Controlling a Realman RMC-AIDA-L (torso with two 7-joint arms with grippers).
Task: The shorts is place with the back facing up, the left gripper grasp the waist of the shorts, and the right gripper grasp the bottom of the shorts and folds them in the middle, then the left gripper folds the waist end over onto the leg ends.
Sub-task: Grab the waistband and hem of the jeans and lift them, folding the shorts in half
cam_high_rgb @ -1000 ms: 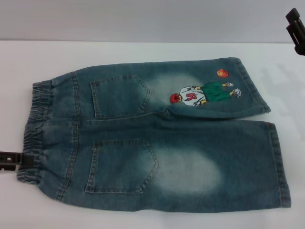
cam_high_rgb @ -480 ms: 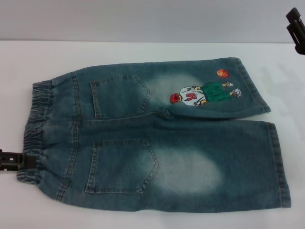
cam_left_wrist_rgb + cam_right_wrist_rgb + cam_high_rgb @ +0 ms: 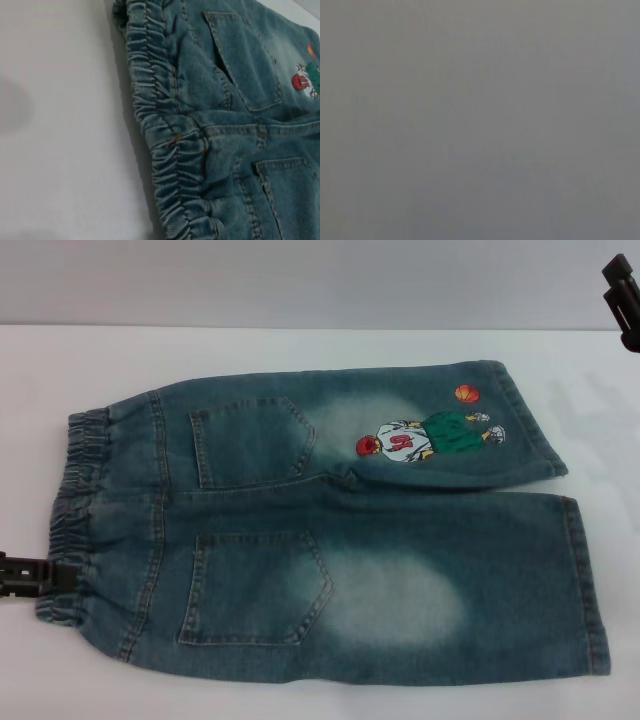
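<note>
On the white table point(image 3: 300, 350) lie blue shorts point(image 3: 330, 530), pockets up. At nine o'clock, the left claw point(image 3: 30, 577) touches the waistband point(image 3: 165, 130); I cannot tell its grip. At two o'clock, the right claw point(image 3: 622, 300) hangs apart.

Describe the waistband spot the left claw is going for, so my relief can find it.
Start at the denim shorts spread on the white table, back pockets up. Follow them to the robot's left, to the gathered elastic waistband. The left claw sits at its near end, beside the puckered ribbing, unlike the flat-hemmed leg ends.
</note>
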